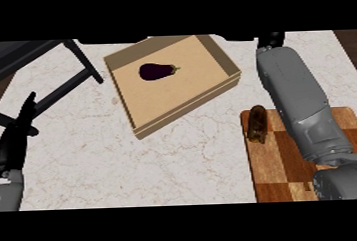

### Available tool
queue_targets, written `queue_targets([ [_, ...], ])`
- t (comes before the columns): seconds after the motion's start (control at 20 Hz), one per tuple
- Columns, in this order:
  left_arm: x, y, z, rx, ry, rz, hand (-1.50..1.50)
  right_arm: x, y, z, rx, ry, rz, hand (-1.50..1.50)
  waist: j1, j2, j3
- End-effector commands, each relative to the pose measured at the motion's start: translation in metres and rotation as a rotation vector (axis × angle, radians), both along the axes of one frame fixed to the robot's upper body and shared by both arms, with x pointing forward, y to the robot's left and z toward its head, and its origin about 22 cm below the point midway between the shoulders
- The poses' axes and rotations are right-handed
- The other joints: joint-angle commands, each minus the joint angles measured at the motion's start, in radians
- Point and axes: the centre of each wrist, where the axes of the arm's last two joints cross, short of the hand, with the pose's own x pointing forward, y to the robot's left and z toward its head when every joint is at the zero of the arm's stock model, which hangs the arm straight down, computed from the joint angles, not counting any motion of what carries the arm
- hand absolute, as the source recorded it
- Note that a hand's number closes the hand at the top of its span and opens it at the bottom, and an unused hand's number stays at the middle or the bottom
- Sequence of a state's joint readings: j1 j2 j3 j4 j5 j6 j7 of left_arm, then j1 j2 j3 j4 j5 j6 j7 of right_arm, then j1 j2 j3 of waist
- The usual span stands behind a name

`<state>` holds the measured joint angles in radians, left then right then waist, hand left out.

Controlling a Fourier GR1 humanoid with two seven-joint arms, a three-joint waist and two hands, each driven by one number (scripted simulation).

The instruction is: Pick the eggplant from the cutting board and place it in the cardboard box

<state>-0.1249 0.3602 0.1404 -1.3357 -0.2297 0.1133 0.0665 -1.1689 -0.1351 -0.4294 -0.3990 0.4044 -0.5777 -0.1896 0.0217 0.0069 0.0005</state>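
The dark purple eggplant [157,71] lies inside the cardboard box [210,94], in its far left part, with nothing touching it. My right forearm stretches from the lower right up past the box's right wall. Only a small black part of the right hand [271,39] shows at the picture's top, to the right of the box and apart from the eggplant. The wooden cutting board [287,176] lies at the lower right, partly under that arm. My left hand [14,135] rests open at the left edge, fingers up.
A brown, elongated object [257,123] stands on the cutting board's far left corner, close to my right forearm. A black frame [76,58] with slanted bars occupies the upper left, just left of the box. Pale marble counter [139,164] spreads between box and board.
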Motion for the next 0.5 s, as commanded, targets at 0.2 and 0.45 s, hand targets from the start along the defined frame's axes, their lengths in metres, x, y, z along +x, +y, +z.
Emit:
queue_targets([
  [0.2,-0.021,0.014,-0.012,0.003,0.012,0.04,0.0,-0.025,-0.09,-0.027,-0.027,0.027,0.013,-1.5,-0.034,-0.014,-0.001],
  [0.45,-0.021,0.012,-0.007,0.013,0.007,0.04,0.0,-0.051,-0.113,-0.047,-0.089,0.109,0.095,-1.5,-0.04,-0.017,-0.001],
])
